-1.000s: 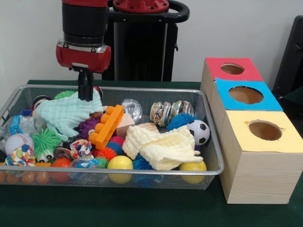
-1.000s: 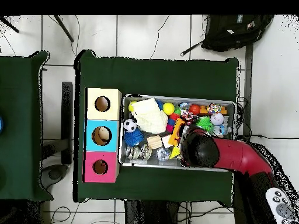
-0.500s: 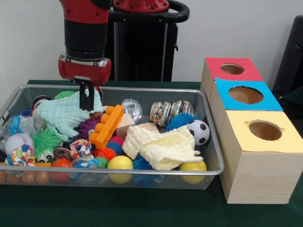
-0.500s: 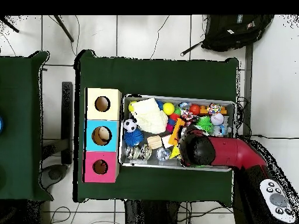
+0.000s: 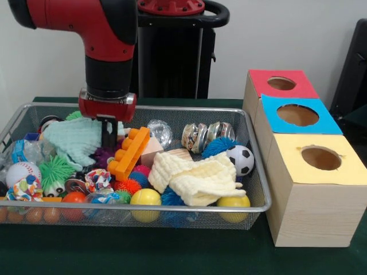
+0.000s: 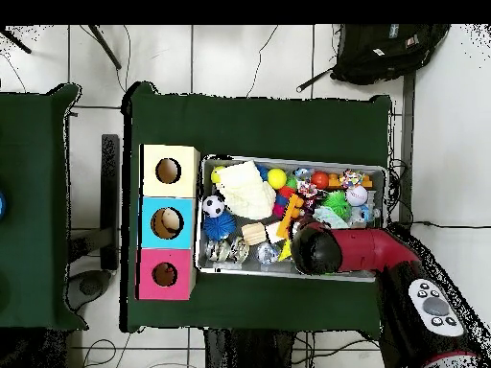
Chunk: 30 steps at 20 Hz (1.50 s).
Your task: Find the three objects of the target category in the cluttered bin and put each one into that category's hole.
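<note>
The black pincer [image 5: 108,135] dips into the silver wire-mesh bin [image 5: 189,112] beside a mint-green cloth [image 5: 73,139]; its fingertips are hidden, so its state cannot be told.

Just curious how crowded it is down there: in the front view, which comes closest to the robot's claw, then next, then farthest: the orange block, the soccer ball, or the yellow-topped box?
From the gripper:
1. Orange block, right beside it in the bin.
2. Soccer ball, at the bin's other end.
3. Yellow-topped box, outside the bin.
</note>
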Each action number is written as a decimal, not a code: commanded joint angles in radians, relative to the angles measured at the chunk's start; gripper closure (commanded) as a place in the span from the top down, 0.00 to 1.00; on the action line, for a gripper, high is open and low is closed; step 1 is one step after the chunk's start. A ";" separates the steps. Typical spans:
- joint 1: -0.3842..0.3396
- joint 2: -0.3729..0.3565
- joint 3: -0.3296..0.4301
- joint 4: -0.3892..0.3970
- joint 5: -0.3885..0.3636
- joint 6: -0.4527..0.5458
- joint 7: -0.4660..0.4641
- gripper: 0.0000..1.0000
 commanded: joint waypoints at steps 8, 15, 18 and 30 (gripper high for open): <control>0.070 0.190 -0.101 -0.120 -0.184 -0.125 0.071 0.00; 0.095 0.126 -0.153 -0.060 -0.162 -0.120 0.059 0.00; 0.074 0.082 -0.146 -0.038 -0.151 -0.089 0.014 0.00; 0.006 -0.027 -0.118 -0.026 -0.138 0.035 -0.099 0.00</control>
